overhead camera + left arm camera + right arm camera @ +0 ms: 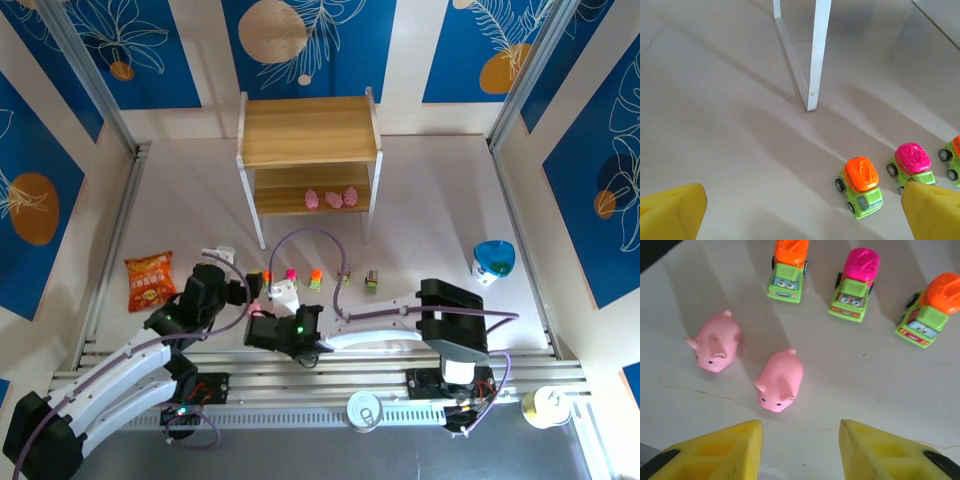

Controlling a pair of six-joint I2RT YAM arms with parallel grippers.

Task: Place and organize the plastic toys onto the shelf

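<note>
Shelf leg [812,75] ahead of left end effector [800,215]; bare table [715,125] to its left, toy cars [862,182] right.

Nothing legible is showing in any of the views. The orange-red snack bag [150,281], lying at the left of the top view, is carrying printed markings, but they are coming out too small and blurred to read. The green toy cars [786,270] along the upper edge of the right wrist view are wearing painted cartoon faces on their fronts, not letters or numbers.
</note>
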